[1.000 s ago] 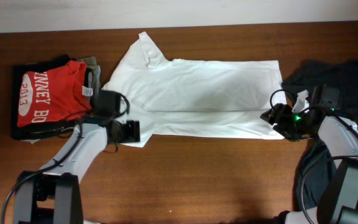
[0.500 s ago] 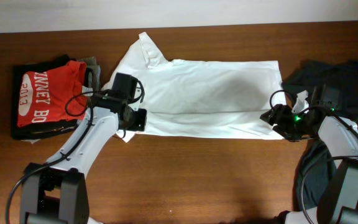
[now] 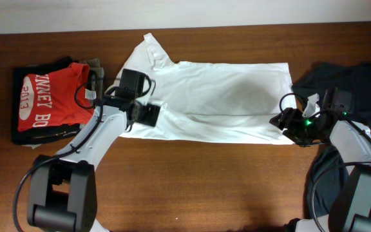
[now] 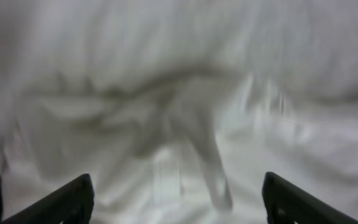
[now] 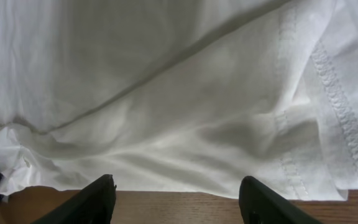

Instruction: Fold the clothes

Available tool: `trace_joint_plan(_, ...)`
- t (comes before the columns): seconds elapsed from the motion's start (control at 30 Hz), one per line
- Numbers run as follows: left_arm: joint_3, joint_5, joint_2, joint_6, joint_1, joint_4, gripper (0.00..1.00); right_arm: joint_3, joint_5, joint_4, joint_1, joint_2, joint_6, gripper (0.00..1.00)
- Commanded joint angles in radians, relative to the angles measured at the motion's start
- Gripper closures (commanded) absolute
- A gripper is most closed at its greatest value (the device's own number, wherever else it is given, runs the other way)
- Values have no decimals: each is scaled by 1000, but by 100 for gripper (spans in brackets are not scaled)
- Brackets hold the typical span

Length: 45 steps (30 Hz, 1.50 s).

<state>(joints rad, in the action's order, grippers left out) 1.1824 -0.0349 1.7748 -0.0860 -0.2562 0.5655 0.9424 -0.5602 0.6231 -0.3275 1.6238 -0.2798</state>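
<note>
Left fingers (image 3: 148, 115) are spread wide over the left part of the one white T-shirt (image 3: 224, 96). Rumpled cloth lies between them, but they pinch nothing. Right fingers (image 3: 281, 120) are apart too, at the shirt's lower right corner by the stitched hem, and they grip nothing. The T-shirt lies spread across the middle of the frame, with one sleeve pointing to the top. One red shirt (image 3: 47, 96) with white letters sits on a dark pile (image 3: 19, 132) at the left. One dark cloth (image 3: 359, 77) lies at the right edge. The bench (image 3: 205, 187) is brown wood. A pale wall (image 3: 172, 13) runs along the top.
</note>
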Motion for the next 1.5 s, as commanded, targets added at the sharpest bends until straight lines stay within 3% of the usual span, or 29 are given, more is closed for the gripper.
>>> trace_joint_plan(0.0, -35, -43, 28, -13, -3, 84, 34, 5, -12, -1, -2, -17, 11, 32)
trace_joint_plan(0.07, -50, -44, 88, -12, -3, 54, 42, 5, -12, -1, -2, -17, 11, 32)
trace_joint_plan(0.17, -49, -46, 128, -13, -3, -45, 42, 5, -12, -1, -2, -17, 11, 32)
trace_joint_plan(0.3, -49, -94, 131, -14, -3, -80, 54, 5, -12, -1, -2, -17, 11, 33)
trace_joint_plan(0.37, -48, -94, 130, -13, -3, -79, 70, 5, -12, 0, -2, -17, 11, 32)
trace_joint_plan(0.43, -33, -94, 130, -13, -3, -57, 97, 5, -12, 2, -2, -17, 11, 32)
trace_joint_plan(0.6, 213, -172, 127, -37, -3, 136, 100, 5, -12, 1, -2, -17, 11, 32)
trace_joint_plan(0.73, 247, -167, 145, -93, -3, -91, 100, 5, -11, 1, -2, -17, 11, 32)
trace_joint_plan(0.77, 247, -168, 156, -92, -3, -109, 99, 5, -9, 1, -2, -17, 11, 32)
trace_joint_plan(0.83, 247, -174, 198, -93, -3, -147, 77, 5, -7, -2, -2, -17, 11, 32)
trace_joint_plan(0.87, 247, -189, 205, -92, -3, -147, 14, 5, -4, -2, -2, -17, 11, 32)
trace_joint_plan(0.9, 249, -211, 200, -92, -3, -142, 7, 5, -4, -2, -2, -17, 11, 32)
trace_joint_plan(1.0, 301, -352, 179, -48, 1, 94, 1, 5, 44, 4, -2, -17, 11, 32)
trace_joint_plan(1.1, 301, -220, 175, 91, 78, 344, 8, 5, 122, 53, -2, -17, 13, 33)
trace_joint_plan(1.2, 261, -167, 176, 143, 160, 476, 8, 5, 379, 175, -2, -16, -104, 29)
trace_joint_plan(1.23, 225, -165, 177, 163, 206, 482, 9, 5, 385, 197, -2, -13, -102, 29)
trace_joint_plan(1.3, 177, -86, 177, 168, 267, 451, 16, 5, 385, 204, -2, -13, -98, 29)
trace_joint_plan(1.37, 88, -59, 177, 168, 290, 350, 31, 5, 370, 208, -2, -13, -93, 29)
trace_joint_plan(1.43, 39, -58, 177, 169, 290, 271, 78, 5, 283, 161, -2, -13, 34, 26)
trace_joint_plan(1.47, 37, -59, 177, 169, 290, 265, 96, 5, 287, 158, 0, -13, 40, 21)
